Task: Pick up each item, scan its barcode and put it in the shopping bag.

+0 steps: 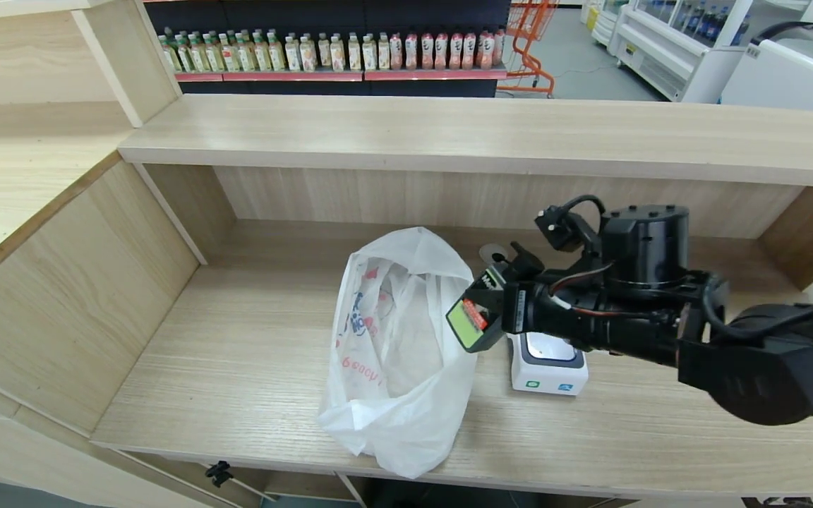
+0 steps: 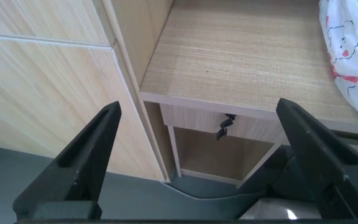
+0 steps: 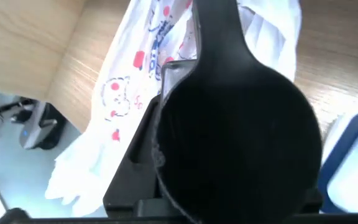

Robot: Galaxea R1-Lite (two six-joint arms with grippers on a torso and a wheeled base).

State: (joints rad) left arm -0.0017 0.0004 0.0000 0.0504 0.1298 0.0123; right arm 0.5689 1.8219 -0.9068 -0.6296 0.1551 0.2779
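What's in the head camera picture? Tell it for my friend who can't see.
The robot's right gripper holds a small green-faced item at the edge of an open white shopping bag on a wooden counter. A white scanner sits right beside the bag. Drink bottles line a shop shelf behind.

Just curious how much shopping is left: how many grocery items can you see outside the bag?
1: a green-faced packet in the right gripper, by the rim of the shopping bag, beside the scanner. Others may be hidden inside the bag.

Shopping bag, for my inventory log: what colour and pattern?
The shopping bag is white with red and blue print; right wrist view shows it best.
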